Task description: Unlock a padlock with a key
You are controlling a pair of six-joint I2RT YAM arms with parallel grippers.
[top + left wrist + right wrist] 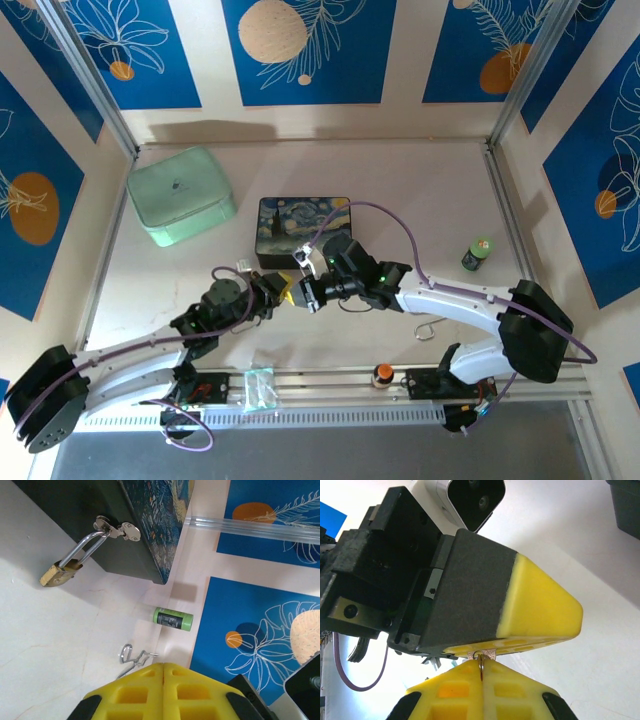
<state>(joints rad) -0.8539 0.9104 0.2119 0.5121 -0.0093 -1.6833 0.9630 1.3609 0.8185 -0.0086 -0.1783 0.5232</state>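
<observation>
Just in front of the dark starry-night tin (145, 525), near the middle of the table (420, 200), the two arms meet tip to tip. From the right wrist, the right gripper (481, 667) has its yellow fingers clenched together, and a thin ring runs down into the seam between them. The key (482, 654) is a tiny silvery piece sitting right at the top of that seam, touching the underside of the other arm's yellow fingertip (540, 610), so the right gripper looks to be pinching the key by its ring end. The blade of the key is hidden, and I cannot make out which way it points.

The left gripper (163, 667) has its yellow pads pressed flat against each other with no gap showing. Whether any part of the key is caught between them I cannot tell.

The padlock (56, 574) hangs on the front wall of the tin. Its thin silver shackle is threaded through the small metal hasp (120, 529), and its brass body leans out with the bottom corner down at the tabletop. The shackle looks closed into the body.

Further off, a little green bottle (172, 618) stands near the right wall, with a tangle of bent silver wire loops (132, 657) on the table closer to the arms. A mint-green case (180, 195) sits well apart at the far left of the table
</observation>
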